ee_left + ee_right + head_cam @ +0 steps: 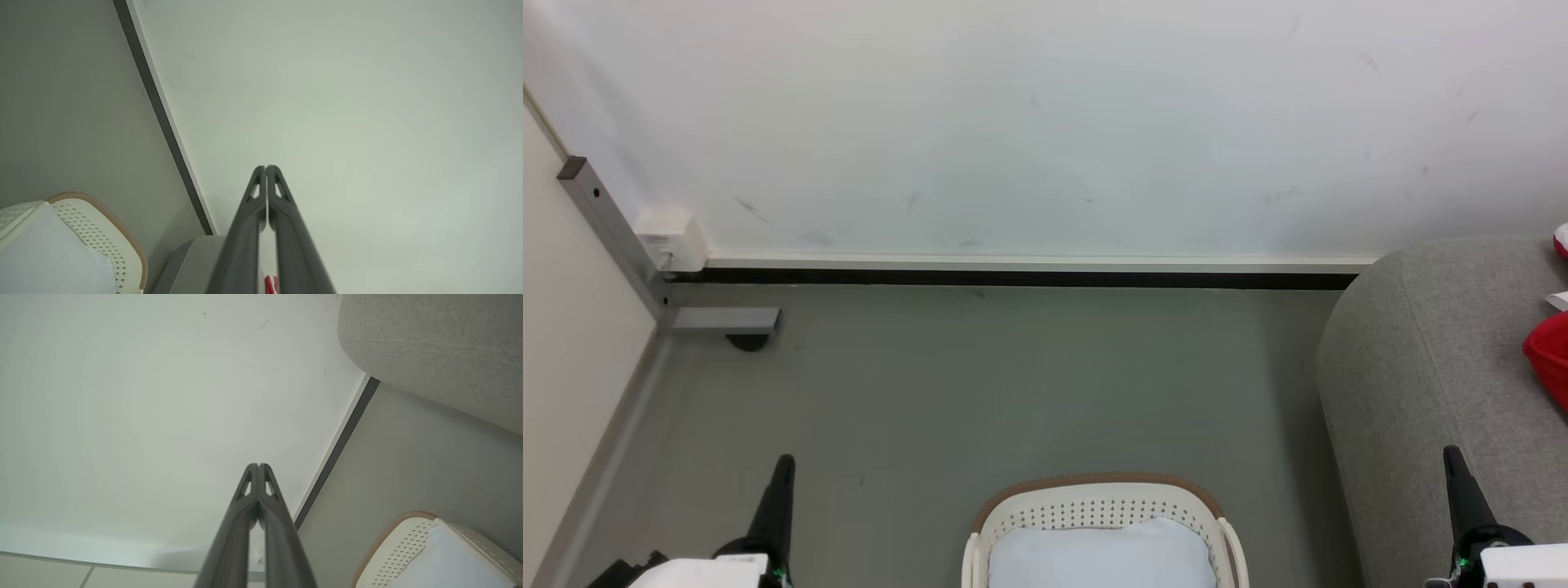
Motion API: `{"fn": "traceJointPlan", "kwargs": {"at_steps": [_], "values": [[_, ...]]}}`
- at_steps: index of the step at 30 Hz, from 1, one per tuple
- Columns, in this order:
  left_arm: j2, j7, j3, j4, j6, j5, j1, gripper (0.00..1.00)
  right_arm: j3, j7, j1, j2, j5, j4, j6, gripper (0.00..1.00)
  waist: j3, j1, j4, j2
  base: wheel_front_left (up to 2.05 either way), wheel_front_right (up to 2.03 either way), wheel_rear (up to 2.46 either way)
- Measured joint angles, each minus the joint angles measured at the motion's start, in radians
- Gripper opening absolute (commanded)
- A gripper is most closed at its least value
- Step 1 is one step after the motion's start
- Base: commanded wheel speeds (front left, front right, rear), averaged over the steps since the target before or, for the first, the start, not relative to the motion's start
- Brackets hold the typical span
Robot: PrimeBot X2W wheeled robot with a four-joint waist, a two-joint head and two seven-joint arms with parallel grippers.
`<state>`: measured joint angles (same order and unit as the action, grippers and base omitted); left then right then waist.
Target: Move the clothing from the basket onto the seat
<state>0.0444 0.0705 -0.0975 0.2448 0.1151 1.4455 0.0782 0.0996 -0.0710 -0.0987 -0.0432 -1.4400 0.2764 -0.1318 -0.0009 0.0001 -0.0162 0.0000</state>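
The red clothing (1550,355) lies on the grey seat (1429,367) at the right edge of the head view, partly cut off by the frame. The cream basket (1098,502) with its brown rim stands on the floor at the bottom centre, holding a pale white-blue cloth (1103,555). My left gripper (784,464) is at the lower left, shut and empty, fingers pointing up. At the lower right my right gripper (1450,452) is also shut and empty, in front of the seat. The wrist views show the left gripper (265,167) and the right gripper (258,465) with fingertips pressed together, and a sliver of red clothing (270,284).
A white wall with a dark baseboard (1013,278) runs across behind the grey floor (980,384). A grey metal frame leg (719,320) and a white box (671,238) sit in the far left corner. A pale panel (572,327) borders the left side.
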Motion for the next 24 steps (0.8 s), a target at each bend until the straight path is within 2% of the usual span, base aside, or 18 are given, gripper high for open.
{"fn": "traceJointPlan", "kwargs": {"at_steps": [24], "values": [[0.002,0.044,-0.016,0.001,0.013,0.16,0.026,0.0,0.013,-0.043,-0.003,-0.002,-0.171,-0.03,0.0,0.0,0.004,0.0,0.016,0.0,0.0,0.0,0.0]]}}
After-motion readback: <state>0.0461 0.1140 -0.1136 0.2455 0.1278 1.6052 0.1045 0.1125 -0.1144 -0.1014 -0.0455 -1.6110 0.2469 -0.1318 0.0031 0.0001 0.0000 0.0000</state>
